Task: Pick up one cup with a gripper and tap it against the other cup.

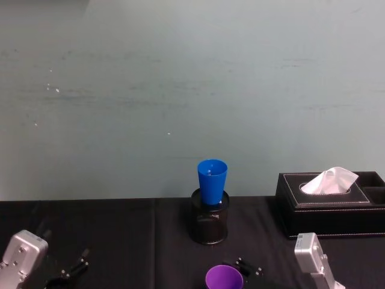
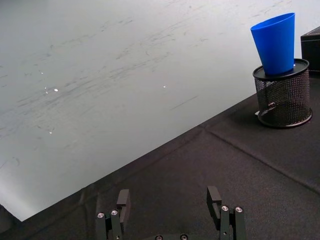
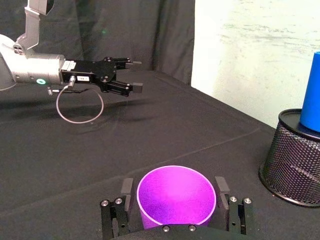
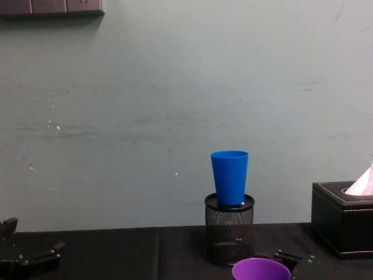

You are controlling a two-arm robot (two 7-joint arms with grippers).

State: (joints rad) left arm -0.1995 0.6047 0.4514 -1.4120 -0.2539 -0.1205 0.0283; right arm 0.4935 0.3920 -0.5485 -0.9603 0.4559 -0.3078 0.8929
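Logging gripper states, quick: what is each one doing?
Left gripper: open, empty.
Right gripper: open, fingers either side of the purple plastic tumbler.

Smooth plastic purple cup (image 3: 176, 197), glossy blue cup (image 1: 212, 180), black wire-mesh holder (image 2: 283, 95), matt cloth table (image 3: 150, 140)

Scuffed pale wall (image 1: 180, 78), black-draped table (image 1: 120, 241)

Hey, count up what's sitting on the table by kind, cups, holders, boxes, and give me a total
Cups: 2, the blue cup and the purple cup
Mesh pen holders: 1, the black mesh pen holder with the blue cup standing on it
Tissue boxes: 1, the black tissue box
Total: 4
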